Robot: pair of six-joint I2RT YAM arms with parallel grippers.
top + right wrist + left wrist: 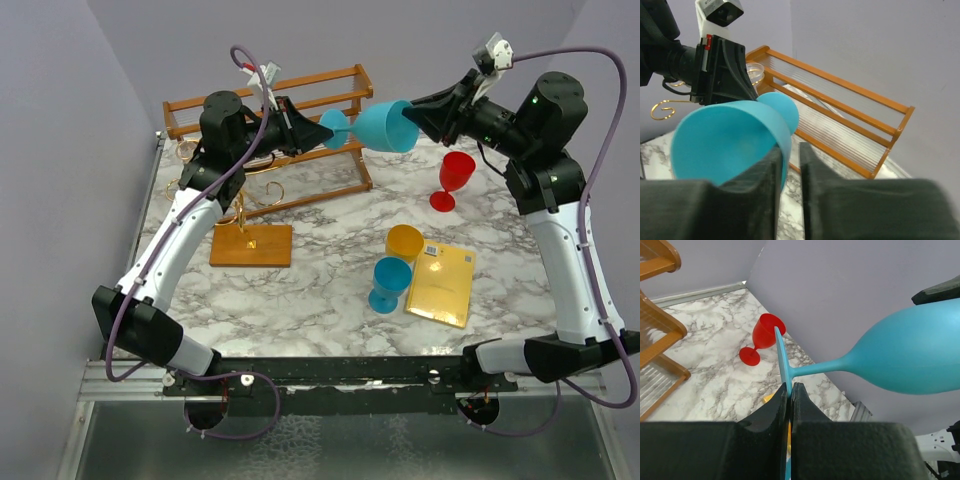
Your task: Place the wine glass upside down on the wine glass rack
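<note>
The glass (385, 127) between the black left claw (325, 130) and black right claw (412, 112) was turquoise. The desk (320, 225) was grey-veined white marble. The rack (255, 248) below the left claw was gold, its base orange-brown.

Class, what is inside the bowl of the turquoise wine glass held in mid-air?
Nothing visible: the turquoise wine glass looks empty; the right gripper's finger covers its lower inside.

Across my marble table (320, 215), a two-tier wooden slatted shelf (300, 100) stands at the back left. A red glass (452, 180) stands upright toward the back right. Nearer me, a yellow cup (405, 242) and a small blue goblet (388, 283) stand just beside a yellow padded envelope (442, 288) lying flat.
</note>
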